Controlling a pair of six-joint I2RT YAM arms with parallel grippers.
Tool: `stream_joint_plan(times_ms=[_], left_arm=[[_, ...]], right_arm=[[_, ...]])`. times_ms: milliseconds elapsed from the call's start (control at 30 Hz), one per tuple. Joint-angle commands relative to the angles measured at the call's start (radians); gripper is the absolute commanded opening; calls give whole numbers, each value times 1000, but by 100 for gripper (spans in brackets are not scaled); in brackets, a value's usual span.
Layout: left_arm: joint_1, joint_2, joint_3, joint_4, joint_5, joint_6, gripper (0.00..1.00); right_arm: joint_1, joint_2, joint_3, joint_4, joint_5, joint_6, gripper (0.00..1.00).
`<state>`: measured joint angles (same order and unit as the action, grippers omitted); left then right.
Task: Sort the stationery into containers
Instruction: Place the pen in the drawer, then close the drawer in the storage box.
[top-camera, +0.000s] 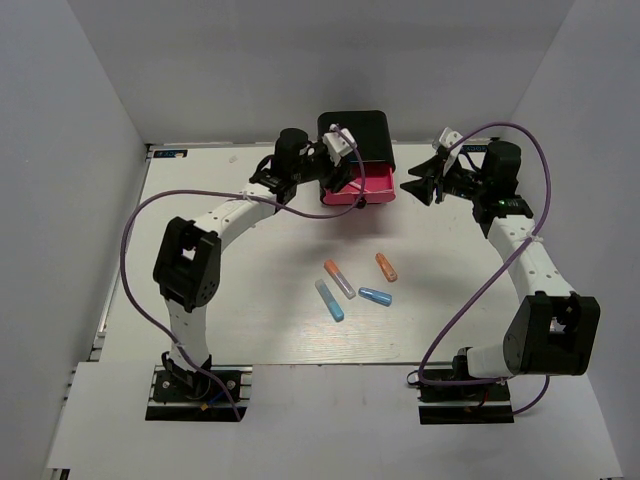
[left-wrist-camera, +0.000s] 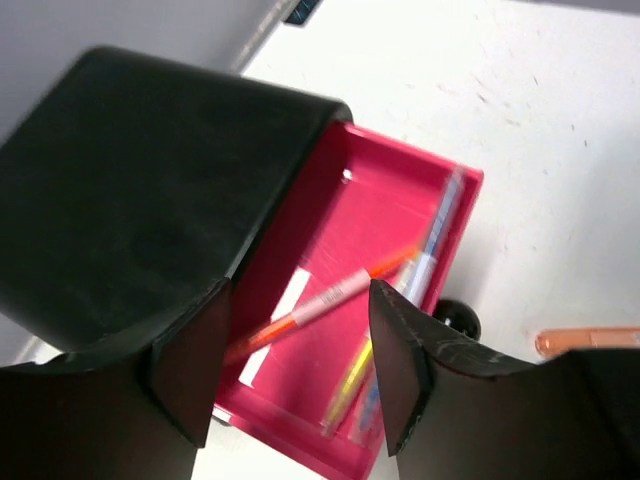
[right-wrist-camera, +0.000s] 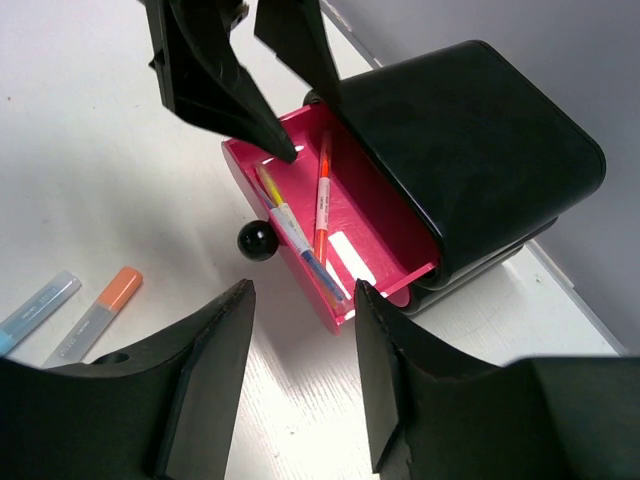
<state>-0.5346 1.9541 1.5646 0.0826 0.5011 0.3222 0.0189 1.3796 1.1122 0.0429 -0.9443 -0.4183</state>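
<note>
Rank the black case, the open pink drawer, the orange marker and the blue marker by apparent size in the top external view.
1. black case
2. pink drawer, looking only slightly smaller
3. orange marker and blue marker: these look alike, too close to rank

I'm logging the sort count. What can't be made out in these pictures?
- Pens in the pink drawer: top view, the left gripper covers them; left wrist view, blurred.
- Drawer's rear: both wrist views, under the black case.
- The orange marker and pale blue marker: right wrist view, cut by the right gripper and left edge.
</note>
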Motion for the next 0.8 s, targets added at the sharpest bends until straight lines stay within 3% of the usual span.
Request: stream_joint_plan(times_ms=[0, 100, 133, 167, 233, 300, 433, 600, 633, 667, 733, 767], left_arm=[[-11, -82, 51, 35, -24, -18, 68], [-11, -125, 51, 68, -47, -77, 62], [-11, -138, 51, 68, -47, -110, 46], [-11, -152, 51, 68, -47, -133, 33], [-11, -199, -26, 68, -32, -230, 0], [-11, -242, -110, 101, -9, -291, 0], [-11, -368, -427, 272, 11, -527, 1], [-11, -418, -601, 365, 20, -710, 10], [-11, -419, -618, 376, 20, -727, 13], [-11, -419, -639, 376, 20, -745, 22], [-11, -419, -649, 385, 8, -765, 36], [-11, -403, -649, 385, 8, -765, 38]], right_arm=[[-7, -16, -8, 8, 2, 0, 50], [-5, -16, -12, 6, 10, -1, 43], [-5, -16, -17, 8, 10, 0, 37], [-7, -16, -15, 6, 10, 0, 21], [-5, -14, -15, -8, 12, -4, 0], [-7, -8, -15, -26, 12, -13, 0], [-7, 6, -25, -35, 22, -20, 0], [-5, 15, -28, -38, 24, -25, 1], [-8, 21, -28, -72, 22, -27, 5], [-4, 24, -29, -74, 22, -25, 15], [-2, 32, -26, -100, 21, -28, 25], [-2, 42, -23, -109, 13, -34, 30]])
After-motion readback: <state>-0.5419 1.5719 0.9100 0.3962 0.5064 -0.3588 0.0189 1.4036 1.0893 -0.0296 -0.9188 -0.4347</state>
